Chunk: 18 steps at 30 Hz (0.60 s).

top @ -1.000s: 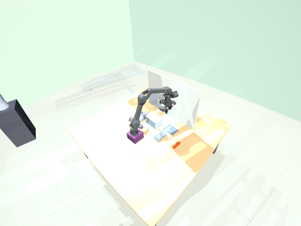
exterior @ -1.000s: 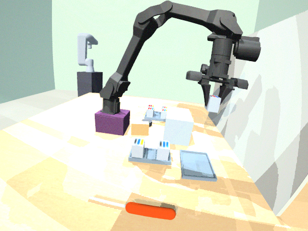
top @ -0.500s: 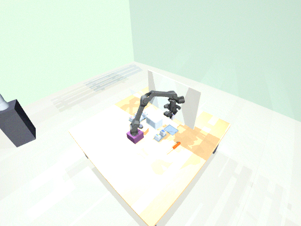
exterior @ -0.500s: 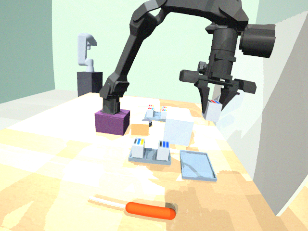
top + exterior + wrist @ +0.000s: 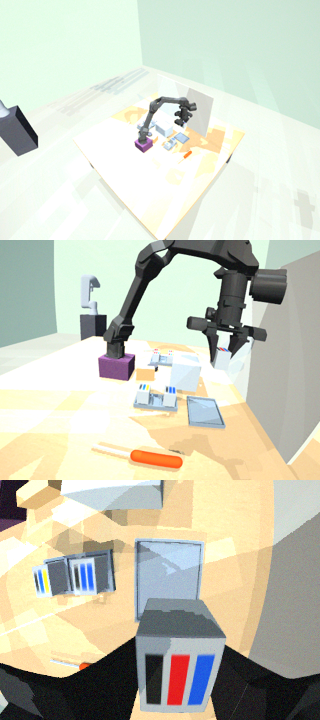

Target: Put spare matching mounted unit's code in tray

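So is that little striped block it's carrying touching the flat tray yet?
Apart. In the exterior view the gripper holds the striped block well above the table, while the tray lies flat nearer the camera with nothing in it.

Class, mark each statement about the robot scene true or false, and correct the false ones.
1. The gripper holds a spare striped black, red and blue. True.
2. The tray already has a spare in it. False: nothing lies in it.
3. The screwdriver has an orange handle. True.
4. The arm stands on a green base. False: the base is purple.
5. Two spares sit in the near holder. True.
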Tool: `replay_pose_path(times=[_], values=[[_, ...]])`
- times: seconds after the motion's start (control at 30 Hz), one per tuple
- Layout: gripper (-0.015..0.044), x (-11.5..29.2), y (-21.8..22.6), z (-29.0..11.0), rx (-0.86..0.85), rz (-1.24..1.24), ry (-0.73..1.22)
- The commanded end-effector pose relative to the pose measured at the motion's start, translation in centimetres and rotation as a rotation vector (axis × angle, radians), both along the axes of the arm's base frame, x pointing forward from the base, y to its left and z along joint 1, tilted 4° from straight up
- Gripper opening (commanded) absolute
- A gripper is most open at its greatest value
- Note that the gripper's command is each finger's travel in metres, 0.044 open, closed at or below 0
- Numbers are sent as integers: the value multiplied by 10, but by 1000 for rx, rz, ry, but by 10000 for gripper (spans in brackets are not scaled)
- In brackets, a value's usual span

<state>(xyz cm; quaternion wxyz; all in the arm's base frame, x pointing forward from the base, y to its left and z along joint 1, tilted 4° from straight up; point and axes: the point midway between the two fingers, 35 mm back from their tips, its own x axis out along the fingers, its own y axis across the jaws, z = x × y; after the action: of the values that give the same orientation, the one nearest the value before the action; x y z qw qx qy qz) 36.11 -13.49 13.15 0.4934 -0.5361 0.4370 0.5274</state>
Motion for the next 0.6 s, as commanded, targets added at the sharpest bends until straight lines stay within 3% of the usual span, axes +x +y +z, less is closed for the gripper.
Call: replay_pose_path(times=[0.0, 0.57], values=[[0, 0, 1, -5, 4, 6, 2], [0, 4, 0, -21, 4, 6, 1]])
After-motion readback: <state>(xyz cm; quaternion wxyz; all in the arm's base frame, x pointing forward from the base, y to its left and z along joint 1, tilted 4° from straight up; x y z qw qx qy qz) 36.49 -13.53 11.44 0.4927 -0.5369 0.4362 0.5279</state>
